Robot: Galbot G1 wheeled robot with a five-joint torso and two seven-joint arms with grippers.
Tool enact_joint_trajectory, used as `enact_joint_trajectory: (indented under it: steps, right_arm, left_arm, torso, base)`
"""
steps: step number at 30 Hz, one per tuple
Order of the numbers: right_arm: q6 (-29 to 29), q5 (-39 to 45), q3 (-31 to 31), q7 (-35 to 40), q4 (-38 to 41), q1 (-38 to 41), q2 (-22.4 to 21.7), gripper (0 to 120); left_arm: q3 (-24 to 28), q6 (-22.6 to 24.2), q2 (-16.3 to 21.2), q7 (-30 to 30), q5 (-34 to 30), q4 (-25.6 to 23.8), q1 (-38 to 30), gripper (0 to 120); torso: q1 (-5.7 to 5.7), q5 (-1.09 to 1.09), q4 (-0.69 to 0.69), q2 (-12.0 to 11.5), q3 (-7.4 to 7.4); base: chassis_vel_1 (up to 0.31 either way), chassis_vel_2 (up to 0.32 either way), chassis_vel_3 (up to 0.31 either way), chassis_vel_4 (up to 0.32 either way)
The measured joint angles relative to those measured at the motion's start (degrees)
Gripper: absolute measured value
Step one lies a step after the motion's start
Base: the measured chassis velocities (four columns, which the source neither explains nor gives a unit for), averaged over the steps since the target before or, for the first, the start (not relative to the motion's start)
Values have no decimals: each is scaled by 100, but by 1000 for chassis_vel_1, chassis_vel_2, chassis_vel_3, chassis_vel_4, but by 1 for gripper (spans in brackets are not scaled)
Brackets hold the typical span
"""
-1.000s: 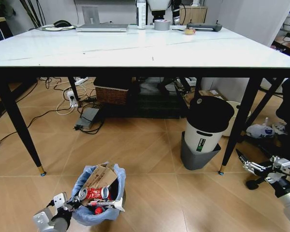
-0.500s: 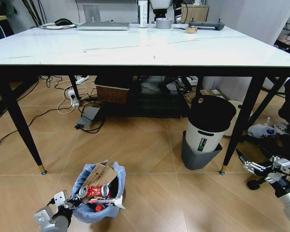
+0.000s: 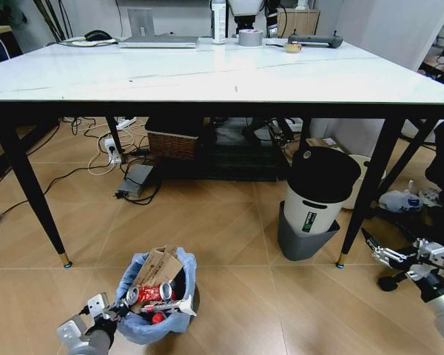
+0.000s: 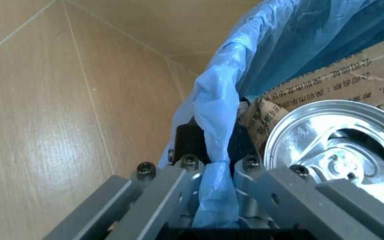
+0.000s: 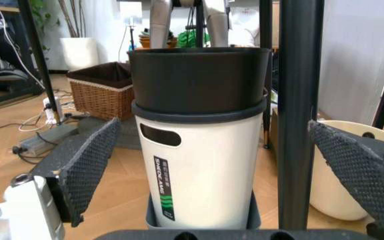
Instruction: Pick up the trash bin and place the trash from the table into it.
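- Trash bin (image 3: 157, 299) on the tiled floor in front of the bench (image 3: 207, 74), rim clamped between the fingers of the left gripper (image 3: 112, 316) at its near-left edge.
- In the left wrist view, crinkly light-blue bag liner (image 4: 215, 145) pinched tight between the two metal fingers (image 4: 172, 190), floor tiles alongside.
- Already loaded: torn brown cardboard (image 3: 154, 268), a red-and-white can (image 3: 152, 293) with a shiny aluminium top (image 4: 335, 150), a long white tube-like object across the mouth.
- Glossy white top bare of litter on its near and middle stretch; at the far edge items such as a silver laptop (image 3: 157, 41) and a grey tape roll (image 3: 249, 37), not trash.
- Judged near complete: collecting seemingly done, bin full nearly to the rim.
- Right gripper (image 3: 377, 250) idle, low beside a thin black bench leg (image 3: 362, 200), textured fingers (image 5: 88, 165) spread wide apart, facing the smooth white cylinder with black top (image 3: 318, 188).
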Motion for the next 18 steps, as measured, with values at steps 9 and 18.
enact_joint_trajectory:
  steps: [9, 18]
  right_arm:
    - [0, 0, 0, 0, 0, 0, 0, 100]
    - [0, 0, 0, 0, 0, 0, 0, 100]
  left_arm:
    - [14, 1, 21, -27, 21, 76, -36, 0]
    - [-30, 2, 91, -67, 39, 145, -40, 0]
  torso:
    - [1, 0, 0, 8, 7]
    - [1, 0, 0, 14, 12]
  base:
    - [0, 0, 0, 0]
    - [0, 0, 0, 0]
